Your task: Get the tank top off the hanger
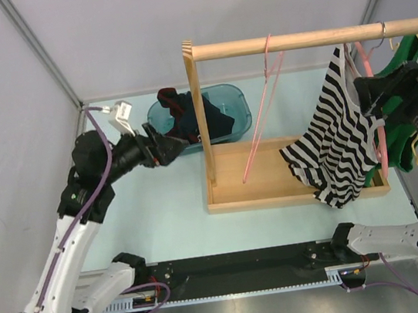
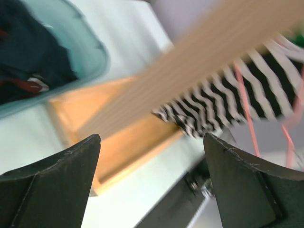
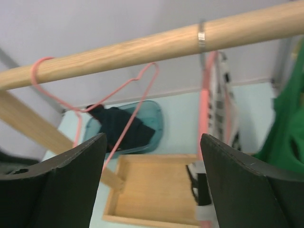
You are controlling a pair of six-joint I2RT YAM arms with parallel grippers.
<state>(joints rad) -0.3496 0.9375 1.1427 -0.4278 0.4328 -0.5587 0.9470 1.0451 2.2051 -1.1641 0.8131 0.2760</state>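
A black-and-white striped tank top (image 1: 332, 143) hangs on a pink hanger (image 1: 366, 64) from the wooden rod (image 1: 294, 40), its hem drooping to the rack's base. My right gripper (image 1: 364, 94) is open and empty, just right of the top near its shoulder. In the right wrist view the gripper (image 3: 152, 135) faces the rod (image 3: 142, 45), with the pink hanger (image 3: 205, 95) and striped fabric (image 3: 221, 104) ahead on the right. My left gripper (image 1: 170, 145) is open and empty beside the teal bin. In the left wrist view the gripper (image 2: 152, 137) sees the striped top (image 2: 228, 95) blurred.
An empty pink hanger (image 1: 262, 102) hangs left of the top. A green garment (image 1: 406, 117) hangs at the far right. A teal bin (image 1: 237, 106) holds dark clothes (image 1: 196, 119). The rack's wooden post (image 1: 200, 119) and base tray (image 1: 260, 188) stand between the arms.
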